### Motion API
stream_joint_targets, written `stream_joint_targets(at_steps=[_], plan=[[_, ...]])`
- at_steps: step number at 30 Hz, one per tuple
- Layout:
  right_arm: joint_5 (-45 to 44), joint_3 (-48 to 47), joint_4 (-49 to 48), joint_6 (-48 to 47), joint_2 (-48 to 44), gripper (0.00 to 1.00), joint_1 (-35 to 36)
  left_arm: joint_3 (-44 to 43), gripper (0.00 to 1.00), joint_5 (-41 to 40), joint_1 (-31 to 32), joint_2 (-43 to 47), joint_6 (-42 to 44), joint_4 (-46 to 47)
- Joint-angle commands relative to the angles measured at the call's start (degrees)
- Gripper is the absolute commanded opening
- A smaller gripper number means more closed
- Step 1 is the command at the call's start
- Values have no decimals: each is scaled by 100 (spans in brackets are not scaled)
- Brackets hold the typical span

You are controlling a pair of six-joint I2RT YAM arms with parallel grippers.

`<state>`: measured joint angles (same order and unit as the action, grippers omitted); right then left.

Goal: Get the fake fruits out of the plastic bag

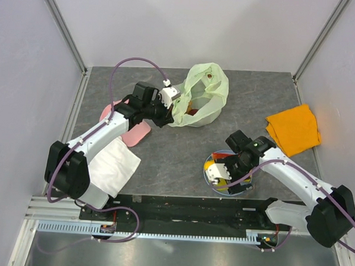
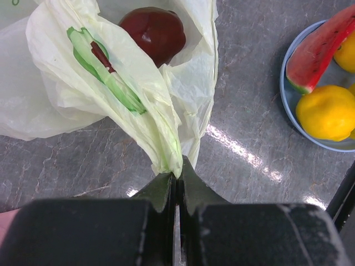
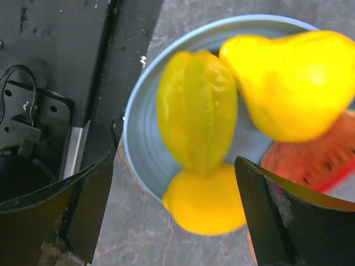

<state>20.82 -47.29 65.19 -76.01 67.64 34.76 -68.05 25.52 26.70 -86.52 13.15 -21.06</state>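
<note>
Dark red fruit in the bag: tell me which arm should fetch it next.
Probably the right. The right gripper is open and empty above the plate, free to reach the dark red fruit. The left gripper is shut on the plastic bag, pinching its edge.

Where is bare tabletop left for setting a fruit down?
Bare tabletop lies between the plastic bag and the blue plate, and between bag and orange cloth. Crowded: the left side, with pink cloth, white cloth and left arm; the plate is full of fake fruits.
</note>
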Motion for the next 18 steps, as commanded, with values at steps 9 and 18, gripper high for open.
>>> stream_joint_targets(at_steps=[9, 18], plan=[[571, -4005, 525, 1691, 1461, 98, -838, 81, 2, 348, -24, 416, -101, 67], [486, -5026, -3745, 5804, 3816, 98, -1288, 477, 2, 796, -24, 821, 38, -223]])
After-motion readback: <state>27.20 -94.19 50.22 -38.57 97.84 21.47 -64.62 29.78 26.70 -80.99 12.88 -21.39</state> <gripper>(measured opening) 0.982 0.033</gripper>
